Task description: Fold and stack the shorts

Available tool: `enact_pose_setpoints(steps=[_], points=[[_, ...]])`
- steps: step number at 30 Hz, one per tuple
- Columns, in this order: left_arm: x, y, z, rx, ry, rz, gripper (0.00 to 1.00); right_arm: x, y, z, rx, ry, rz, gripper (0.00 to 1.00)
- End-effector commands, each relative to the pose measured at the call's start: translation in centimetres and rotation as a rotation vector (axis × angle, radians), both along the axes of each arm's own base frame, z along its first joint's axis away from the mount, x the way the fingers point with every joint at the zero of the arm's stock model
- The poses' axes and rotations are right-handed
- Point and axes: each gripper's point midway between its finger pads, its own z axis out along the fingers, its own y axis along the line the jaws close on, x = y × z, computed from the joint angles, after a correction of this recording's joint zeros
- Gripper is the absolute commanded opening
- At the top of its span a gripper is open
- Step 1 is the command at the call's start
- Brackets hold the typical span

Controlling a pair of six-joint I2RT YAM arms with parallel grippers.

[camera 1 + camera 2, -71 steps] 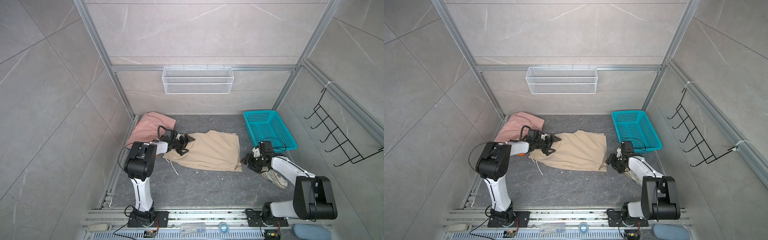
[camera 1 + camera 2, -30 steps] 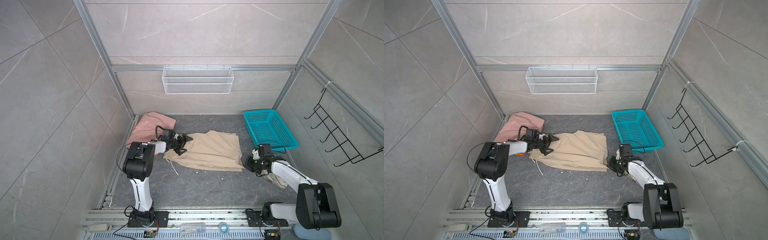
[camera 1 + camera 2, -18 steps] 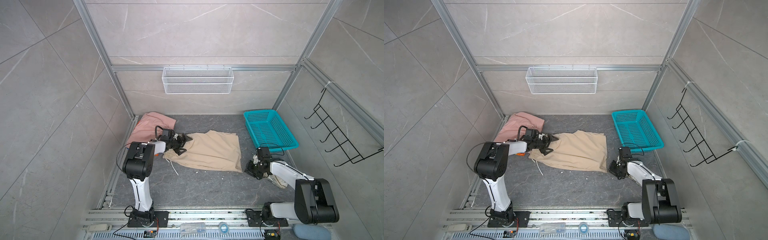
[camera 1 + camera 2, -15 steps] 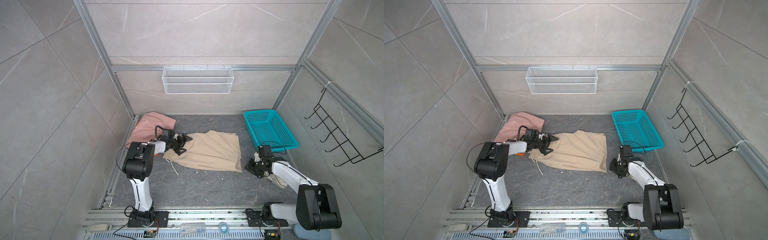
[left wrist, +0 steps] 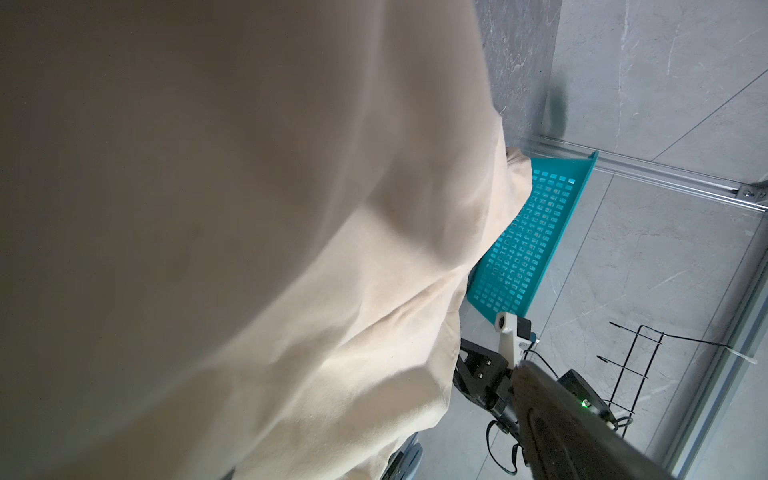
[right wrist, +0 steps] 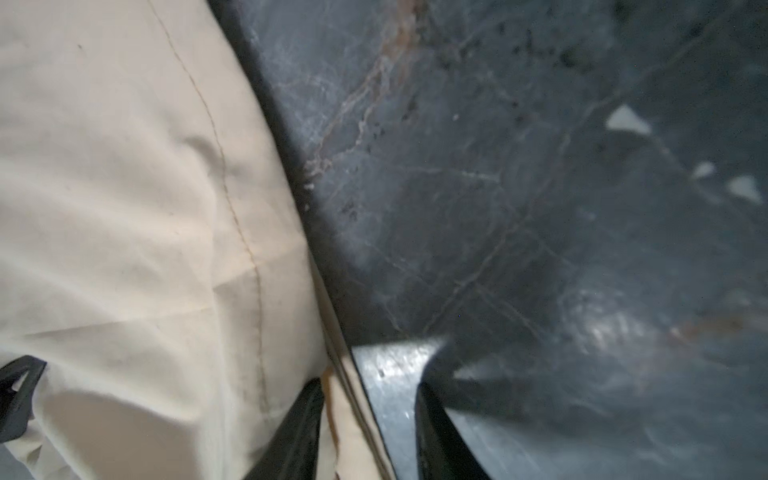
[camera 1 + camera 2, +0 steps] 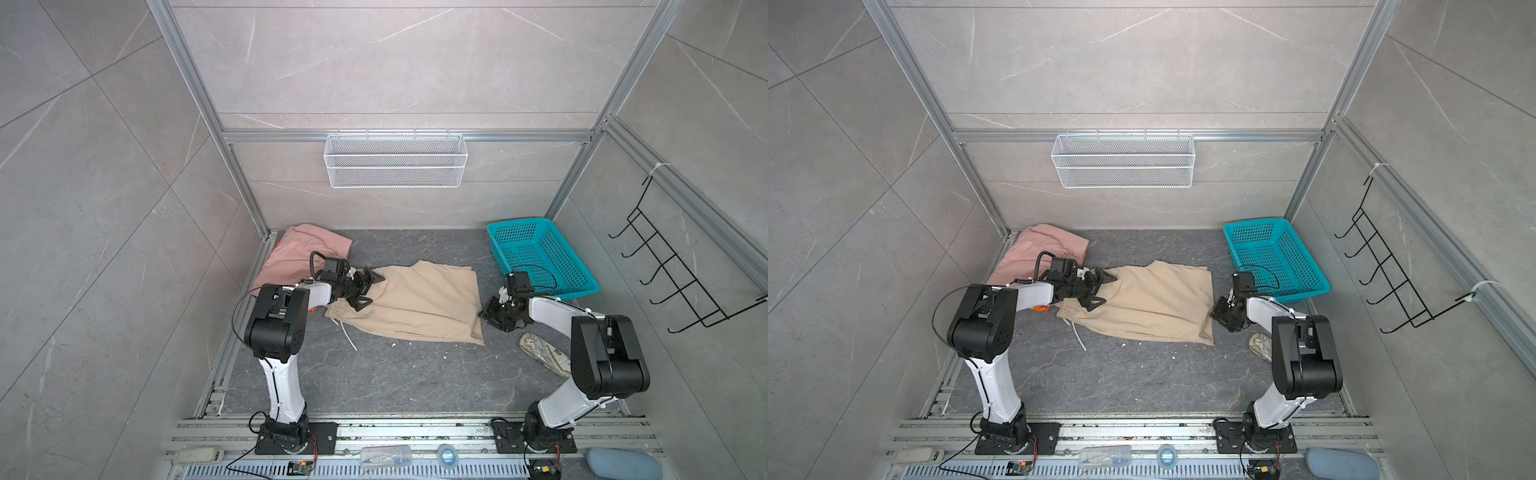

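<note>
Trouble would start at the right claw: closing shallow on the beige shorts could pinch one layer only, or slip off (limp cloth), skewing the fold. Its jaws stand part-open astride the right hem — half over cloth, half over floor, nothing clamped. The left claw gapes wide at the waistband, empty. Pink shorts lie far left; a patterned oval object lies near right.

A small part of the pink shorts is covered by the left arm, and an orange scrap tucked under it is too small to be made out. By the floor's right edge, the patterned oval object is partly blocked by the right arm. In the left wrist view, the beige shorts are blurred and cut off.
</note>
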Motion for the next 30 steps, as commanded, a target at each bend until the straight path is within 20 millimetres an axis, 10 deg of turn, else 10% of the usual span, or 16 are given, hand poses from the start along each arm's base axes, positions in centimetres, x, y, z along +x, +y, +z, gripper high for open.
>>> enact_pose_setpoints(steps=[1,20,30], points=[[-1.1,1.1,-1.6,0.059,0.063,0.024,0.99,1.8,0.5,0.5,0.029,-0.046,-0.013,0.37],[-1.3,1.0,-2.0,0.053,0.071,0.019,0.99,2.4,2.3,1.5,0.096,-0.126,-0.020,0.37],[-1.6,1.1,-1.8,0.062,0.072,0.009,0.99,2.9,-2.6,2.9,-0.217,-0.084,-0.053,0.41]])
